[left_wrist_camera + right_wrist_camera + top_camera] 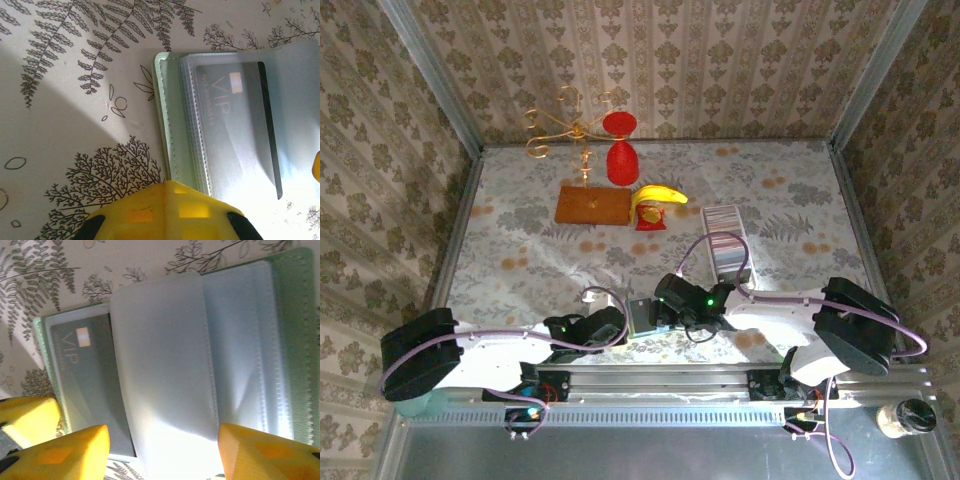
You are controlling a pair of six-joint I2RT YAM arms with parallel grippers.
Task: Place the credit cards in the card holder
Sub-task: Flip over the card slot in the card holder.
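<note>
A table in pale leaf-print cloth sits between wallpapered walls. At its near edge the left gripper has its yellow fingers clenched together, with nothing showing between them. Their tip is at the rim of the card holder; whether it presses down cannot be told. The right gripper is spread, one finger on either side of a clear inner flap, and appears not to pinch it. The card holder lies opened flat between the two grippers, its long axis running left to right. A grey VIP card is already in a sleeve on the side by the left gripper. The other credit cards stand as a striped row in a long clear tray, beyond the card holder and to its right. The tray's length runs away from the arms. The right arm is the nearer, and reaching them likely means going forward and slightly right.
</note>
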